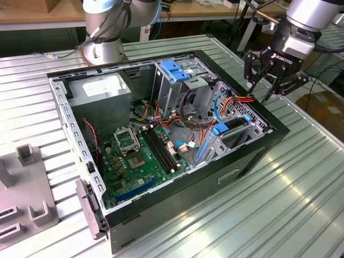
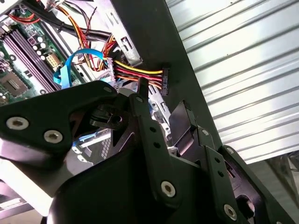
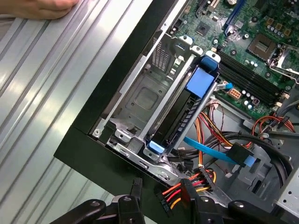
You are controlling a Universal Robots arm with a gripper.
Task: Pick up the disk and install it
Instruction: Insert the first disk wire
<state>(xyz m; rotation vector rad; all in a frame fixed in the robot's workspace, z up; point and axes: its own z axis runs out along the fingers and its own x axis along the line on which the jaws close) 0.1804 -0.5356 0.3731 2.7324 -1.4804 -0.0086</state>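
Hovering: the gripper (image 1: 273,86) hangs above the far right corner of the open computer case (image 1: 252,161) as the exterior view shows it, fingers spread apart and holding nothing.
Disk: the disk (image 3: 180,119) sits on edge in the drive bay (image 3: 140,100) at that corner of the case; in the first wrist view it shows as a dark narrow slab with blue plastic at both ends and a blue tab (image 3: 201,83) on top. In the exterior view it is the dark slab (image 1: 236,127) with blue ends near the case wall.
Beside it: an empty grey metal slot of the bay lies between the disk and the black case rim.
In the way: a bundle of red, yellow and orange power wires (image 2: 138,73) ending in a black connector (image 2: 166,79) lies just under the fingers (image 2: 147,126); a flat blue cable (image 3: 212,149) crosses close by.
Further in: the green motherboard (image 1: 137,156), a grey power supply box (image 1: 102,94) and a drive cage with a blue bracket (image 1: 174,70).
Open room: the ribbed metal worktop (image 1: 301,183) is bare past the case's right edge.
At the edge: a hand (image 3: 42,7) rests on the worktop in the first wrist view.
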